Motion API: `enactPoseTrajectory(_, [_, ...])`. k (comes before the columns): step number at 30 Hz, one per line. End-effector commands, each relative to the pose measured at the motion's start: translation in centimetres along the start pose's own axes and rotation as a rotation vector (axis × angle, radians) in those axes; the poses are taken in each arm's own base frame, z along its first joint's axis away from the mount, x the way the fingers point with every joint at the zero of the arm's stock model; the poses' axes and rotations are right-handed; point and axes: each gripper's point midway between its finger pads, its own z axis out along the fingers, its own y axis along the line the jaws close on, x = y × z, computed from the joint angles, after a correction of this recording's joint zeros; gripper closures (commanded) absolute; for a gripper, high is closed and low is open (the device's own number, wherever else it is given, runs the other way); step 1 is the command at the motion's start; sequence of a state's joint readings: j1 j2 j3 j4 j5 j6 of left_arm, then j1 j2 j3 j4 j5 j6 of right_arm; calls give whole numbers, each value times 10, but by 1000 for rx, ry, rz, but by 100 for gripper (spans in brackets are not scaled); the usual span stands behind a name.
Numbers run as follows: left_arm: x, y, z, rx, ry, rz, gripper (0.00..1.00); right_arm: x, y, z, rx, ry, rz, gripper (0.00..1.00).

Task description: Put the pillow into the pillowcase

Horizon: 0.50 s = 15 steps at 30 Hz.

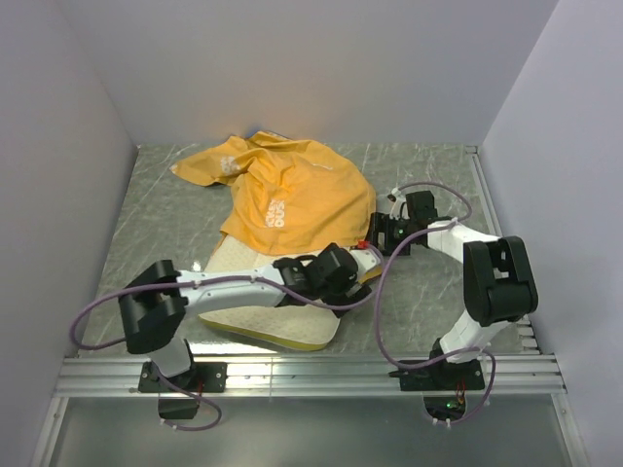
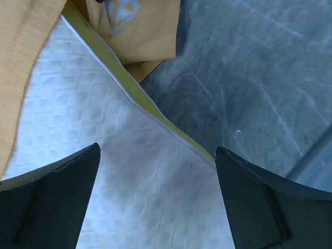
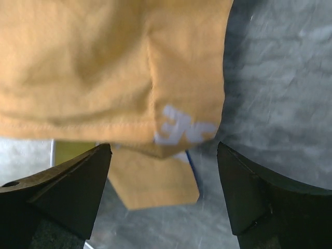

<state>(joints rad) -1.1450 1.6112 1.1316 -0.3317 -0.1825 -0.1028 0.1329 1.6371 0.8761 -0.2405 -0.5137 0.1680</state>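
Pillow (image 2: 104, 129) directly beneath the left gripper (image 2: 155, 150), jaws spread wide and clamped on nothing, cream quilted face and yellow-green edge band showing between them; contact with the pillow impossible to tell. Right gripper (image 3: 163, 148) just off the pillow's right edge, jaws likewise wide apart and empty, over an orange-yellow flap of the pillowcase (image 3: 129, 67) with a pale print and a sliver of blue beneath. Pillowcase bunched over the pillow's far end, orange-yellow side up, spreading well beyond it. Near half of the pillow bare, flat on the grey table (image 1: 438, 292).
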Motion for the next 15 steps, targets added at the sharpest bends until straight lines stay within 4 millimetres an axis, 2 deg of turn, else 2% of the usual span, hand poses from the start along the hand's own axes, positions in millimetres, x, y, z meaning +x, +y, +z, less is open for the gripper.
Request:
enactPoseTrajectory(1, [-35,26,10,-230,-117,-108,1,-34,8,6,-51,-117,-14,11])
enactPoseTrajectory(4, [-29,42,23,-335,-91,-117,1,-39,8,11,-58,-109,7,16])
enactPoseTrajectory(6, [-21,52,31,-368,-66,-132,1,-38,6,18,-64,-76,33,27])
enactPoseTrajectory(8, [-7,65,41,-390,-17,-167,1,-32,4,25,-72,-31,57,40])
enactPoseTrajectory(10, [11,71,52,-400,35,-168,1,-30,8,28,-101,-16,67,62])
enactPoseTrajectory(11, [16,69,57,-363,58,-178,9,-29,9,30,-116,-12,69,74])
enactPoseTrajectory(12, [22,76,60,-359,80,-196,17,-26,11,30,-125,-5,71,92])
enactPoseTrajectory(13, [26,78,63,-349,91,-214,25,-25,13,29,-138,-3,71,99])
enactPoseTrajectory(14, [25,83,64,-321,91,-240,45,-25,16,25,-150,-4,68,100])
enactPoseTrajectory(15, [23,85,62,-306,84,-253,57,-24,18,22,-162,-3,61,100])
